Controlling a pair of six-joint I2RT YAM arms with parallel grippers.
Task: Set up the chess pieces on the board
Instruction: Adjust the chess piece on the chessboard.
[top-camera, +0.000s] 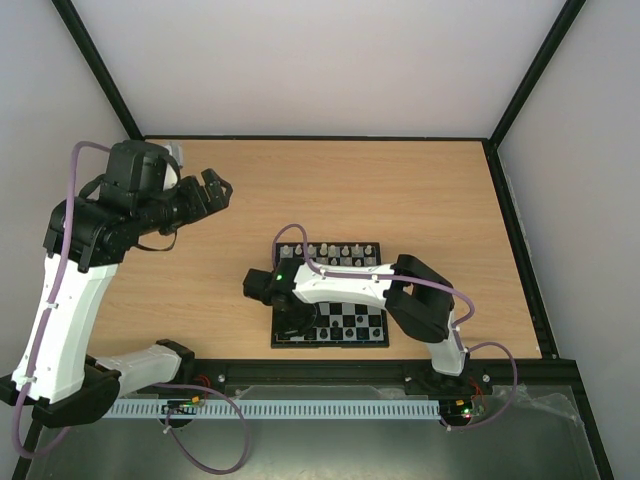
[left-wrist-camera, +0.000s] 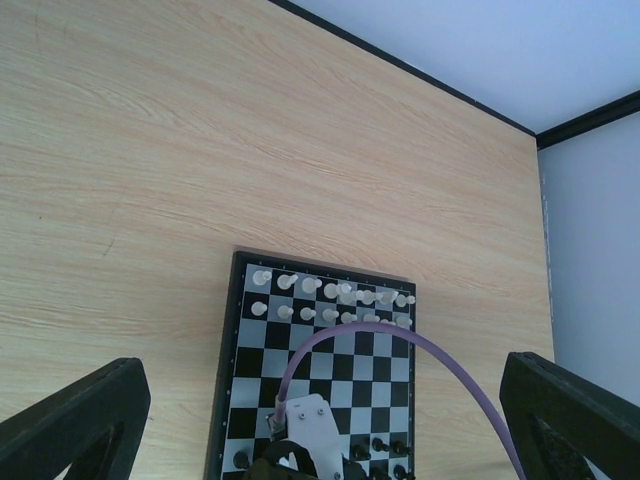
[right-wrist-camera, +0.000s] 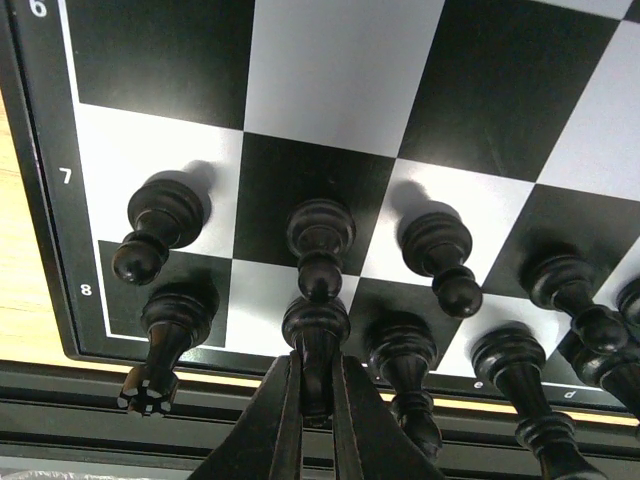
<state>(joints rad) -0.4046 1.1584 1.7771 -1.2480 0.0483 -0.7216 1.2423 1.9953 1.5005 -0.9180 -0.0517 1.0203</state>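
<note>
Two rows of white pieces (top-camera: 330, 250) line the far side of the board (top-camera: 350, 322) in the overhead view, well beyond the right gripper (top-camera: 291, 328). That gripper points down at the board's near left corner, and its jaws cannot be made out from above. The left gripper (top-camera: 222, 192) hangs high off to the left, well apart from the board, jaws spread with nothing between them. Bare table (top-camera: 420, 190) lies open beyond the board and to both sides of it. From the left wrist, the two black fingers (left-wrist-camera: 75, 425) sit at the bottom corners, wide apart and empty. Between and beyond them lie the board, the white pieces at its far edge and bare middle squares, with a purple cable (left-wrist-camera: 365, 330) arching over them. From the right wrist, the jaws are almost closed, pinching the top of one black piece (right-wrist-camera: 316, 325) on the row marked 8, next to the board's near edge. Just left of the jaws stands the corner piece (right-wrist-camera: 165, 330) with a notched crown. Just right of them more black pieces (right-wrist-camera: 400, 350) crowd in, near the fingers but apart from them. Straight beyond the jaws, black pawns (right-wrist-camera: 320, 235) stand on row 7, with bare squares past them. Under the jaws the board's thin border meets a strip of wood, then a dark rail (right-wrist-camera: 60, 410).
</note>
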